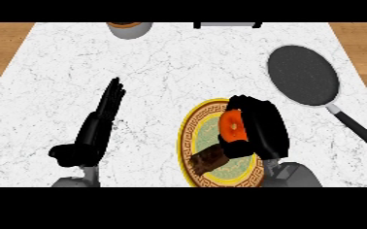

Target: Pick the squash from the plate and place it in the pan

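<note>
A brown food piece shares the plate, and a grey bowl stands far left on the worktop. The right hand curls round the orange squash over the plate, long axis near-to-far; the pan lies far right. The left hand rests open, fingers straight.

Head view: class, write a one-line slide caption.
Right hand curled round the orange squash over the patterned plate; pan waits empty; left hand rests open.

The white marble-patterned bench spans the view, with light brown wood showing past its left and right edges. A grey round container with an orange-brown top stands at the far edge. A dark object, only partly visible, lies at the far edge further right.
</note>
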Tool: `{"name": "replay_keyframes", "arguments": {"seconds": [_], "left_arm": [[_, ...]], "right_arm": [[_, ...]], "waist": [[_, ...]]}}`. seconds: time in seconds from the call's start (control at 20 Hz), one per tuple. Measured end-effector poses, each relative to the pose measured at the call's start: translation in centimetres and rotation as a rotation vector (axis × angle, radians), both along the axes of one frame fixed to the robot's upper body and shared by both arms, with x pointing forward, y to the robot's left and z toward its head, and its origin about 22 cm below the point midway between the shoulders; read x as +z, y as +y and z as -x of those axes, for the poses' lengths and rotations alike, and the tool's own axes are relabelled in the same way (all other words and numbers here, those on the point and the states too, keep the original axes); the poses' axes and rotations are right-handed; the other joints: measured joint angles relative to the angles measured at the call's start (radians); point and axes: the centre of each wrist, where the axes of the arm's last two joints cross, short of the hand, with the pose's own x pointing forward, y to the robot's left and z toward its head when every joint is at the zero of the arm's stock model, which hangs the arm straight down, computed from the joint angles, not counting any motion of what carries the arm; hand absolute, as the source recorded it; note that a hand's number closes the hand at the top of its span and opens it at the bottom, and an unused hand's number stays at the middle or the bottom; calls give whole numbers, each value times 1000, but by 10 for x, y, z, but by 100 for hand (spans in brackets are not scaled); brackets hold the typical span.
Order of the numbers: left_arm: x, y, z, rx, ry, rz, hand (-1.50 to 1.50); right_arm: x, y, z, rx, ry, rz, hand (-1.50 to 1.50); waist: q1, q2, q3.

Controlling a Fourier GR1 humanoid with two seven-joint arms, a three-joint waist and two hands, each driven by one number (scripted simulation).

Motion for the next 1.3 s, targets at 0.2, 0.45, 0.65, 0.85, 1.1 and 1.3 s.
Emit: {"name": "replay_keyframes", "arguments": {"seconds": [0.2, 0.45, 0.65, 0.85, 1.1, 1.3], "left_arm": [[-6, 1, 3, -7, 1, -2, 0], [-7, 3, 6, -11, 2, 5, 0], [-7, 7, 4, -13, 7, 9, 0], [-2, 2, -3, -15, -2, 0, 0], [-4, 2, -4, -21, -6, 3, 0], [-4, -5, -2, -31, -6, 6, 0]], "right_arm": [[26, 0, 11, -25, -114, -83, 150], [44, -22, 15, -107, -172, -204, 150], [51, -44, -3, -179, -181, -302, 150], [42, -78, -24, -251, -212, -359, 150], [20, -122, -54, -315, -287, -333, 150], [12, -155, -77, -378, -378, -250, 150]], "waist": [[2, 1, 0], [5, 2, 0], [9, 4, 1], [11, 5, 1], [17, 7, 1], [25, 10, 1]]}}
